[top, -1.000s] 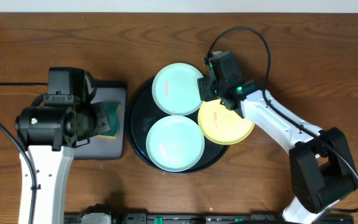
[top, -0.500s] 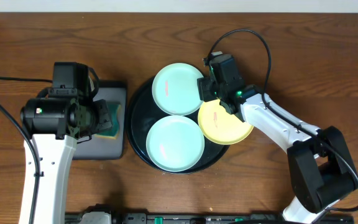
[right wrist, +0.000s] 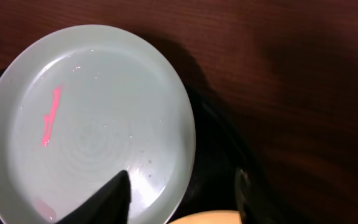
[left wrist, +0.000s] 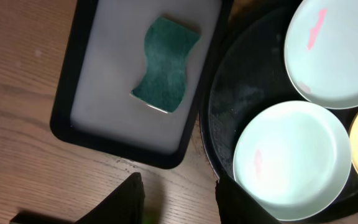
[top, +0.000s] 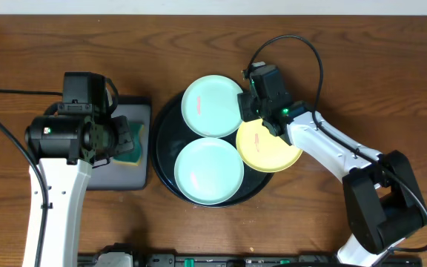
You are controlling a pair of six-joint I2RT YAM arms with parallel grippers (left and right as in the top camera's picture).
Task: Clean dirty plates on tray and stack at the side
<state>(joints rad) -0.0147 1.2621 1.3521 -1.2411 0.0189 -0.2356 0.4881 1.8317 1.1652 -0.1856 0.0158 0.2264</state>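
Overhead, I count three plates on one round tray (top: 163,141): far mint plate (top: 212,106), near mint plate (top: 209,170), yellow plate (top: 269,148). My left gripper (left wrist: 180,186) hangs spread and empty above the rectangular tray (left wrist: 67,106) (one sponge (left wrist: 166,65) inside). My right gripper (right wrist: 182,177) straddles the far mint plate's rim, jaws apart, gripping nothing.

No legible text, label or number appears on anything.
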